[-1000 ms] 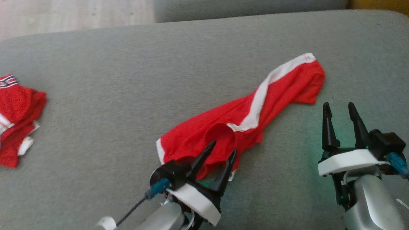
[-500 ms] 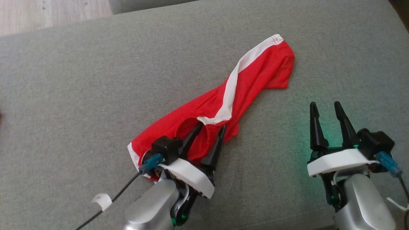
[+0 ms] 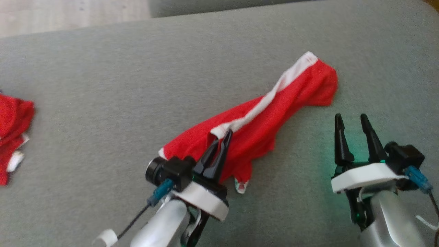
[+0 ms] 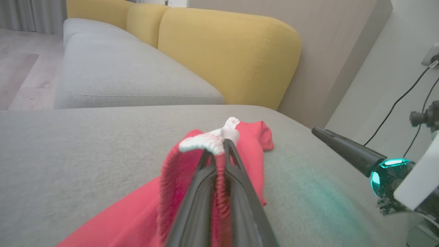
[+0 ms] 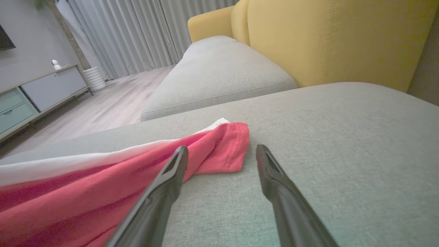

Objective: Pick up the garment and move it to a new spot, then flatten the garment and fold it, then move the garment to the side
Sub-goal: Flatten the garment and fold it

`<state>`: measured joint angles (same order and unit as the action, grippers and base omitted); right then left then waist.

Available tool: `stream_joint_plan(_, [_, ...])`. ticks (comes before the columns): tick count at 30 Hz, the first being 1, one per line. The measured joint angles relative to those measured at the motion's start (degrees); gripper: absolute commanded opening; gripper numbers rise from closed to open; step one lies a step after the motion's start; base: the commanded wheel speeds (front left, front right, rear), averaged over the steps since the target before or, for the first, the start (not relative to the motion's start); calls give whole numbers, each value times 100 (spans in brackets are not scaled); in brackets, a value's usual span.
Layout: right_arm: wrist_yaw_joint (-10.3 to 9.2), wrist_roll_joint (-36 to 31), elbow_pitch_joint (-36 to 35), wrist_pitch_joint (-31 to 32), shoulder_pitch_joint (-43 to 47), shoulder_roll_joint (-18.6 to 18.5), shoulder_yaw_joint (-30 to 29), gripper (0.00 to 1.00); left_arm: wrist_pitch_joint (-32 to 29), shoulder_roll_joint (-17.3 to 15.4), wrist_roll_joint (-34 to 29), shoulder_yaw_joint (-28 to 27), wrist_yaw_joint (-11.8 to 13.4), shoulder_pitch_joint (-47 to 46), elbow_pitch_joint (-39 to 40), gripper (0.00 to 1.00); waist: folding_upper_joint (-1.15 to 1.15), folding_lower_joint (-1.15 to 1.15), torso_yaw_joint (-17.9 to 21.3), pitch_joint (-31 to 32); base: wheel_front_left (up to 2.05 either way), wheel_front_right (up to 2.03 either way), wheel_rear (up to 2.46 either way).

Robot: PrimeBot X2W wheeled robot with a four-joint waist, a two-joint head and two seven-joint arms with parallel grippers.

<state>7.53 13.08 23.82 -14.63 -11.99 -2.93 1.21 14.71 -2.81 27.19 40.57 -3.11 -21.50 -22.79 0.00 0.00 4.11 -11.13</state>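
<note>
The grey seat cushion (image 3: 103, 85) lies under the red garment (image 3: 274, 109), which is stretched out as 1 long bunched strip, its long axis running diagonally from a near-left end to a far-right end in the head view. Well apart from the garment, off its left side, sits another red cloth (image 3: 13, 120). The left gripper (image 3: 228, 132) is at the garment's near-left end, its 2 fingers pinched together on a raised fold of it, right at the white band (image 4: 205, 142). The right gripper (image 3: 351, 117) stands just on the near side of the garment's far-right end, fingers spread wide and holding nothing, not touching the fabric. From that gripper the free end lies ahead and to its left, so I judge the right arm the nearer of the 2 to take it, while the left carries the near end.
</note>
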Motion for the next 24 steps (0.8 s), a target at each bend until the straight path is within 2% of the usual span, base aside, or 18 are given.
stream_joint_plan(4, [0, 2, 85, 0, 196, 3, -40, 100, 0, -1, -459, -249, -46, 346, -7, 0, 0, 0, -312, 190, 0, 0, 0])
stream_joint_plan(11, [0, 63, 232, 0, 462, 11, -18, 100, 0, -108, -958, -1020, -98, 909, -41, 0, 0, -1, -783, 564, 0, 0, 0])
stream_joint_plan(18, [0, 111, 269, 0, 463, 13, 89, 100, 0, -287, -1225, -1819, -93, 1186, -234, 0, 0, -1, -865, 800, 0, 0, 0])
stream_joint_plan(19, [0, 112, 272, 0, 466, 13, 108, 100, 0, -299, -1267, -1909, -71, 1212, -302, 19, 0, -1, -842, 815, 0, 0, 0])
stream_joint_plan(20, [0, 112, 276, 0, 471, 13, 122, 100, 0, -298, -1291, -2025, -33, 1249, -356, 45, 0, 0, -820, 832, 0, 0, 0])
stream_joint_plan(21, [0, 112, 275, 0, 480, 14, 132, 100, -1, -298, -1314, -2131, 19, 1275, -396, 88, 0, -1, -797, 847, 0, 0, 0])
stream_joint_plan(22, [0, 114, 269, 0, 491, 14, 142, 100, 0, -298, -1336, -2241, 67, 1299, -417, 100, 0, -1, -774, 860, 0, 0, 0])
stream_joint_plan(24, [0, 153, 247, 0, 545, 14, 155, 100, -1, -290, -1386, -2479, 222, 1357, -425, 100, 0, -1, -725, 882, 0, 0, 0])
